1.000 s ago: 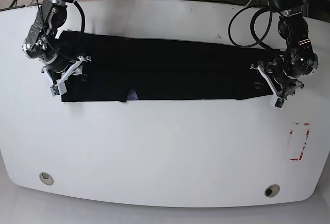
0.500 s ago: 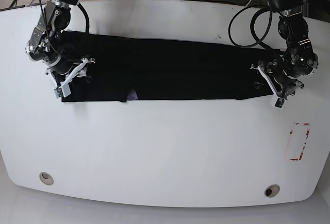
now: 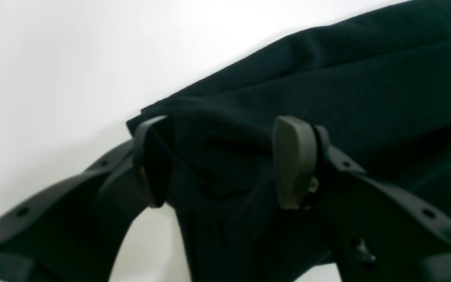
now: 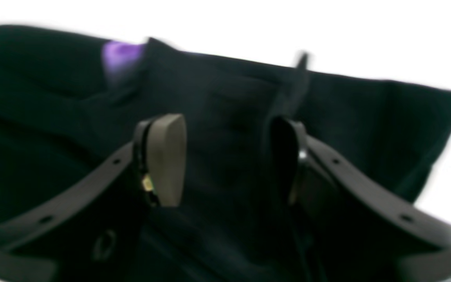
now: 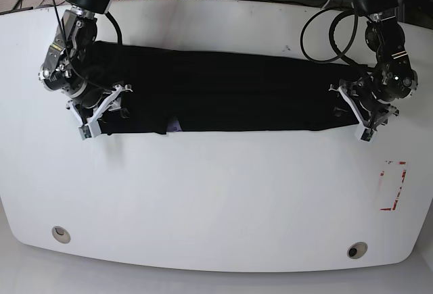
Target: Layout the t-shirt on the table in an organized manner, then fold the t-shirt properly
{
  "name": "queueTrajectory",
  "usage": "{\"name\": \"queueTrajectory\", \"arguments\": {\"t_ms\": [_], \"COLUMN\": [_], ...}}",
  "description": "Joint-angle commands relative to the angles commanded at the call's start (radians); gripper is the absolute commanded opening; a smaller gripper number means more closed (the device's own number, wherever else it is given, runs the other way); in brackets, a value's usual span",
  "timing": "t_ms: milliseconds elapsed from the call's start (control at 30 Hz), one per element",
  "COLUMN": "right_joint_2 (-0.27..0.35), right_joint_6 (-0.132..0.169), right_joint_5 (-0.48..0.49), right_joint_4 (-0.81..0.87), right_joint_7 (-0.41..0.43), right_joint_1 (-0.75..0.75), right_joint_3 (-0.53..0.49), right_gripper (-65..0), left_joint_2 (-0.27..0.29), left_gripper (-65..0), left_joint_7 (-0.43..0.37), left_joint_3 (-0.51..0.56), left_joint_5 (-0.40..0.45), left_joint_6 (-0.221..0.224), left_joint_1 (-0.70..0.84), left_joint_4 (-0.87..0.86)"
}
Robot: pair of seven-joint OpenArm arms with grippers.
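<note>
The black t-shirt (image 5: 230,91) lies folded into a long band across the far half of the white table (image 5: 216,199). My left gripper (image 5: 358,115) sits at the band's right end. In the left wrist view this gripper (image 3: 221,160) is open, its fingers (image 3: 294,160) straddling a bunched fold of the t-shirt (image 3: 347,78). My right gripper (image 5: 101,113) is over the band's left end. The right wrist view is blurred and shows that gripper (image 4: 225,160) open just above the t-shirt (image 4: 45,129), with nothing pinched.
A small purple patch (image 5: 174,125) peeks out at the shirt's near edge, seen also in the right wrist view (image 4: 119,58). A red tape rectangle (image 5: 392,186) marks the table's right side. Two metal-ringed holes (image 5: 61,233) (image 5: 356,250) sit near the front edge. Cables hang behind both arms.
My right gripper has slid right and toward the front along the shirt's left end. The left gripper and the shirt's right end have stayed still.
</note>
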Motion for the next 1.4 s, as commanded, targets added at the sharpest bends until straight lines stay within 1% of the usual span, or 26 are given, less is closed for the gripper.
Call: {"name": "queueTrajectory", "arguments": {"t_ms": [67,133,333,433,500,567,833,867,1000,1233,1400], "right_joint_2": [0.0,0.0,0.002,0.002,0.002,0.002,0.009,0.017,0.015,0.023,0.023], "right_joint_6": [0.0,0.0,0.0,0.0,0.0,0.0,0.0,0.0,0.0,0.0,0.0], "right_joint_5": [0.0,0.0,-0.002,-0.002,-0.002,-0.002,0.008,0.008,0.025,0.144,0.236], "right_joint_4": [-0.025,-0.044,-0.058,-0.058,-0.058,-0.058,-0.041,-0.021,0.058,0.215,0.284], "right_joint_7": [0.0,0.0,0.002,0.002,0.002,0.002,-0.009,-0.028,-0.072,-0.183,-0.196], "right_joint_1": [0.015,0.02,0.029,0.032,0.032,0.032,0.028,0.026,0.003,-0.051,-0.124], "right_joint_3": [0.0,0.0,0.0,0.0,0.0,0.0,0.0,0.0,0.0,0.003,0.0], "right_gripper": [-44.4,-48.0,-50.3,-56.3,-62.0,-63.9,-64.2,-64.2,-64.2,-64.2,-64.2], "left_joint_2": [0.0,-0.002,-0.003,-0.003,-0.003,-0.003,-0.003,-0.003,-0.003,-0.003,-0.003], "left_gripper": [-27.8,-27.8,-27.8,-27.8,-27.8,-27.8,-27.8,-27.8,-27.8,-27.8,-27.8], "left_joint_7": [0.0,0.0,0.0,0.0,0.0,0.0,0.0,0.0,0.0,0.0,0.0], "left_joint_3": [0.0,0.0,0.0,0.0,0.0,0.0,0.0,0.0,0.0,0.002,0.002], "left_joint_5": [0.0,0.0,0.0,0.0,0.0,0.0,0.0,0.0,0.0,0.0,0.002], "left_joint_6": [0.0,-0.002,-0.003,-0.003,-0.003,-0.003,-0.003,-0.003,-0.003,-0.003,-0.003], "left_joint_1": [0.0,0.011,0.018,0.02,0.02,0.02,0.017,0.017,0.015,0.017,0.018], "left_joint_4": [0.0,0.0,0.0,0.0,0.0,0.0,0.0,0.0,0.0,0.0,0.0]}}
